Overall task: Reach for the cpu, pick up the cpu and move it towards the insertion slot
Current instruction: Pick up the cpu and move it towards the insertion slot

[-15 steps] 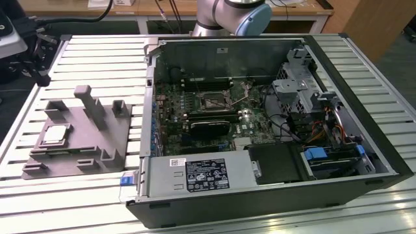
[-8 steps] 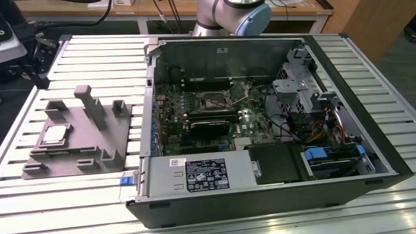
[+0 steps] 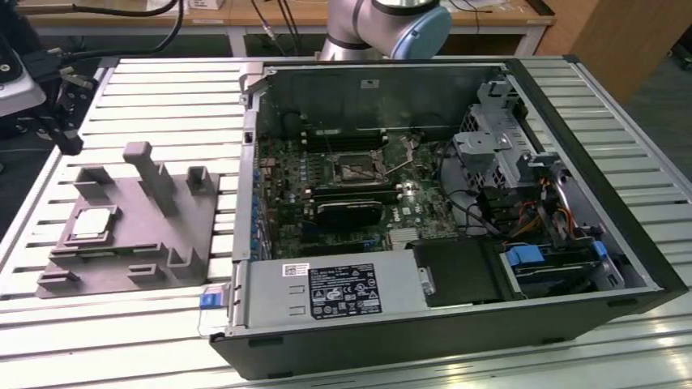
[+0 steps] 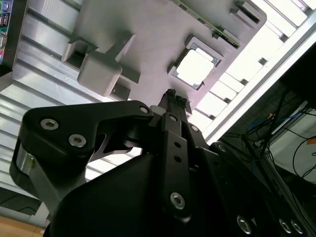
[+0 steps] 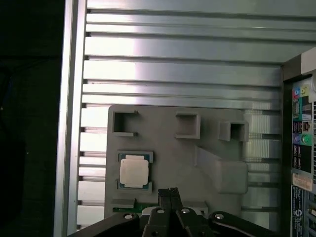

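Observation:
The cpu (image 3: pixel 93 223) is a small silvery-white square chip lying flat in a recess of the grey plastic fixture (image 3: pixel 130 243), at the exterior view's left. In both wrist views the cpu (image 5: pixel 134 172) (image 4: pixel 195 67) lies beyond the black gripper (image 5: pixel 168 190) (image 4: pixel 173 93), which hangs above the fixture (image 5: pixel 168 153), a little to one side of the chip and apart from it. The fingertips are pressed together with nothing between them. The insertion slot (image 3: pixel 354 168) is the shiny-framed square socket with a dark centre on the motherboard inside the open computer case (image 3: pixel 433 324).
The fixture carries upright posts (image 3: pixel 151 174) and a tall block (image 5: pixel 222 170) near the chip. The case's back panel with coloured ports (image 5: pixel 302 133) stands beside the fixture. The slatted aluminium table (image 3: pixel 162 89) ends just past the fixture. The arm's base (image 3: pixel 384 28) stands behind the case.

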`<action>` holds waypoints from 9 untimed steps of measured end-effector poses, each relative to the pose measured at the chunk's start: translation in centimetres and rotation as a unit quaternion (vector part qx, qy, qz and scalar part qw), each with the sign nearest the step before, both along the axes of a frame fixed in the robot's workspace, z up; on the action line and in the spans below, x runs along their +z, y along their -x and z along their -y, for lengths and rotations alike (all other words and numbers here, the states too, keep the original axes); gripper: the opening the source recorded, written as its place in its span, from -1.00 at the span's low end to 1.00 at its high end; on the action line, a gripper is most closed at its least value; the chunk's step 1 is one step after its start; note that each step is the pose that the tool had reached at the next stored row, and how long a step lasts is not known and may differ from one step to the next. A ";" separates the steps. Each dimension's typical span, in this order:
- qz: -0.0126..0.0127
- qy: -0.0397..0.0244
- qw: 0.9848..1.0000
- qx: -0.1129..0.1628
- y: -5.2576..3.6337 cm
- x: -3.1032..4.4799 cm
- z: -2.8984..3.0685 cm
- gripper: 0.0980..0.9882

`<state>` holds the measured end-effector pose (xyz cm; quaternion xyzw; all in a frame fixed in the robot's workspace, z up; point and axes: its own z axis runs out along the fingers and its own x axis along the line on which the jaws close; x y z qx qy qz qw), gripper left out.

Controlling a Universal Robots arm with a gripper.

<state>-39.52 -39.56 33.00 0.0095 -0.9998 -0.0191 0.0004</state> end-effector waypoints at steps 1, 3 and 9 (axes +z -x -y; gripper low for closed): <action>0.000 0.000 1.000 0.000 0.08 -0.14 0.00 -0.98; 0.000 0.000 1.000 0.000 0.25 -0.44 0.01 -0.98; 0.000 0.000 1.000 0.000 0.71 -1.32 0.07 -0.98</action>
